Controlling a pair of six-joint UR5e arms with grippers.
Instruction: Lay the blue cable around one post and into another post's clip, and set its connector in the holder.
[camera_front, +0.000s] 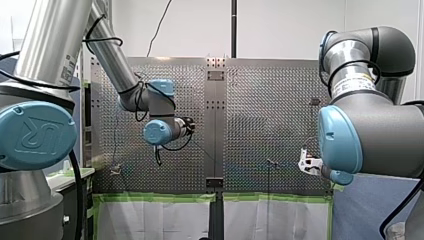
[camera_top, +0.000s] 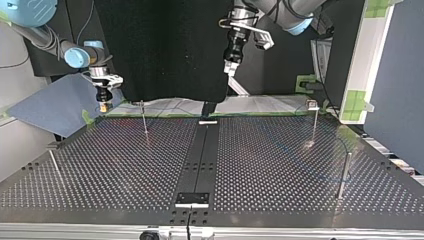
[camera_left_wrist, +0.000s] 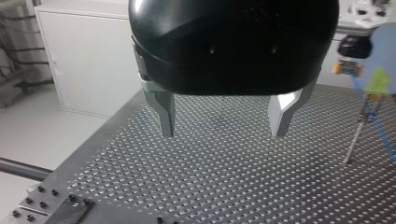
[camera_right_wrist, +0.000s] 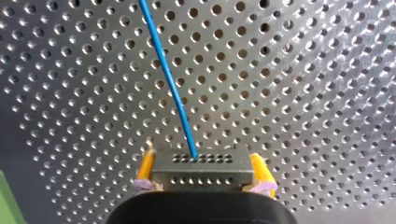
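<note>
Nearest, a dark grey block connector (camera_right_wrist: 201, 171) — two rows of small round holes across its face — sits clamped between the yellow pads (camera_right_wrist: 146, 164) of my right gripper (camera_right_wrist: 201, 163). The thin blue cable (camera_right_wrist: 166, 74) leaves its upper row ahead of the gripper, slanting toward eleven o'clock over the perforated metal table (camera_right_wrist: 303, 84). In the top view that gripper hangs at the table's ten o'clock corner. My left gripper (camera_left_wrist: 223, 119), a glossy black dome, has tapered metal fingers (camera_left_wrist: 164, 114) spread wide; a thin post (camera_left_wrist: 356, 137) stands at its three o'clock. In the front view a blue joint cap (camera_front: 32, 135) at nine o'clock reads "UR".
</note>
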